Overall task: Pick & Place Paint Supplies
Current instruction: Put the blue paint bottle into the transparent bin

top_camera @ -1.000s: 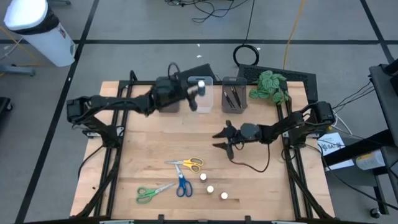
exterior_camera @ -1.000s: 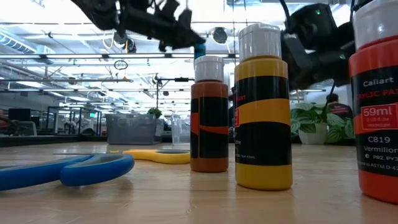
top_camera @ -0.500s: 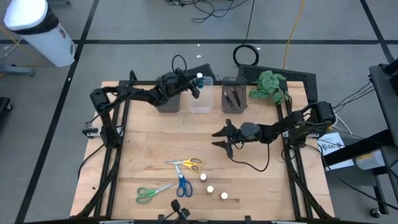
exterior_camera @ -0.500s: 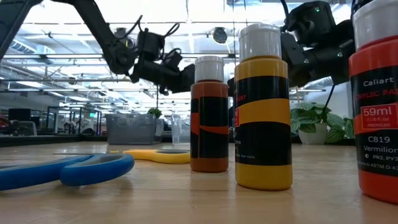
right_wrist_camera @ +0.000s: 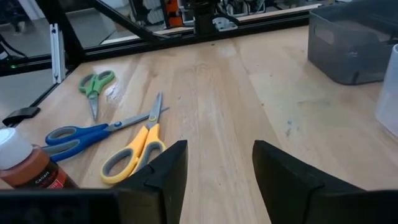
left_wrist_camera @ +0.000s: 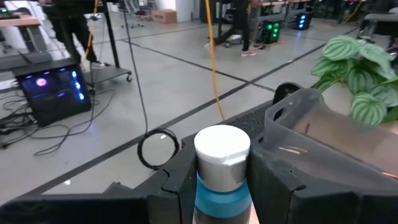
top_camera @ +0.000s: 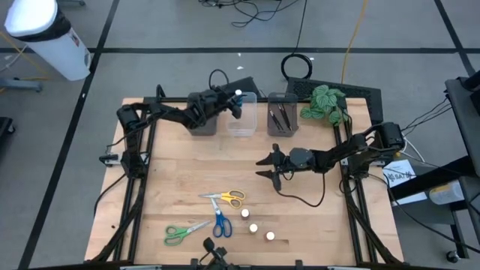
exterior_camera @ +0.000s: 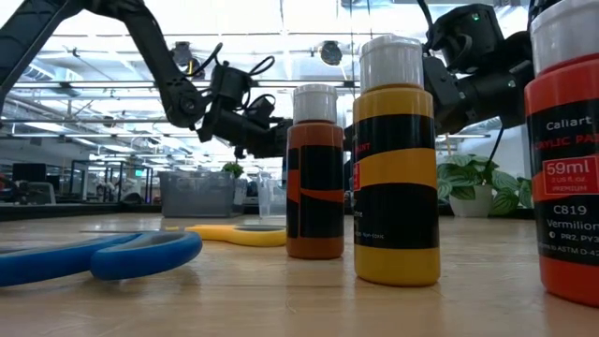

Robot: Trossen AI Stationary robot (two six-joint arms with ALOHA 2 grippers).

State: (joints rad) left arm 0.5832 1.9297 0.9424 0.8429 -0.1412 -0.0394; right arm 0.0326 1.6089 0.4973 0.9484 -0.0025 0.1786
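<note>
Your left gripper (top_camera: 235, 103) is clamping a blue paint bottle (left_wrist_camera: 222, 168) with a white cap, holding it over the clear bin (top_camera: 243, 124). Your right gripper (top_camera: 264, 167) is hovering mid-table, fingers apart, gripping nothing.

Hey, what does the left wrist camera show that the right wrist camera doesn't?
Only the left wrist view shows the blue paint bottle with its white cap, clamped between the left gripper fingers, plus the leafy plant and the gray pen bin beside it. Only the right wrist view shows the yellow scissors, blue scissors, green scissors and a brown paint bottle, past the open, empty right gripper. Both views show some of the floor.
</note>
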